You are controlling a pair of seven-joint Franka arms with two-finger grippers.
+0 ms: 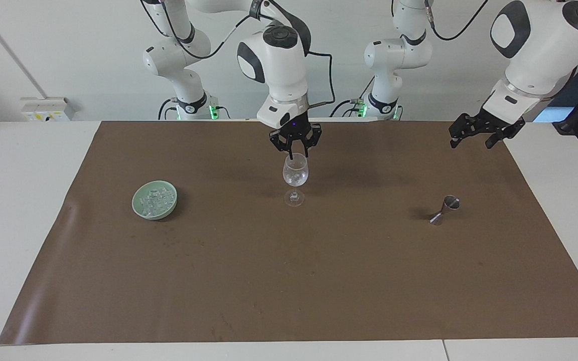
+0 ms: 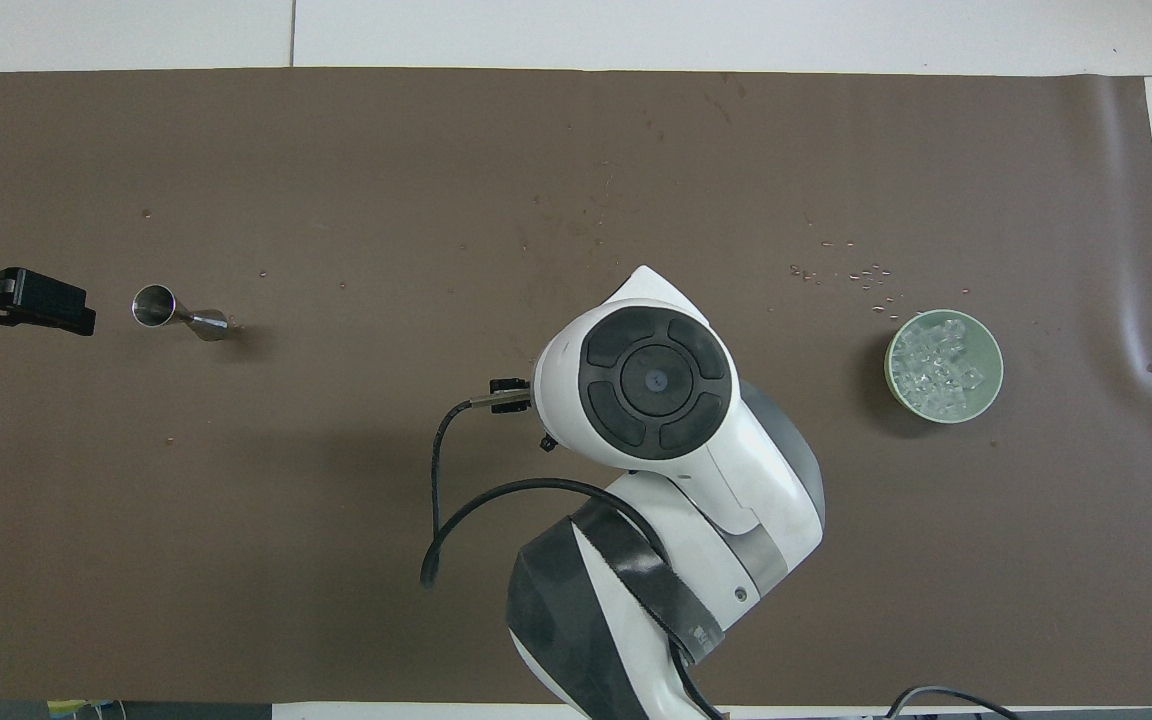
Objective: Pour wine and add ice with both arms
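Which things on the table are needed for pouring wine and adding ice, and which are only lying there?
For the job:
- ice in green bowl
- wine glass
- metal measuring cup

Just lying about:
- brown mat

We see mat (image 1: 289, 281) on tabletop (image 1: 18, 200). On mat: bowl (image 1: 141, 210) with ice (image 1: 155, 200) toward right arm's end, glass (image 1: 295, 176) mid-mat, measuring cup (image 1: 445, 209) toward left arm's end. Right hand (image 1: 295, 148) over glass; left hand (image 1: 475, 139) over mat edge.
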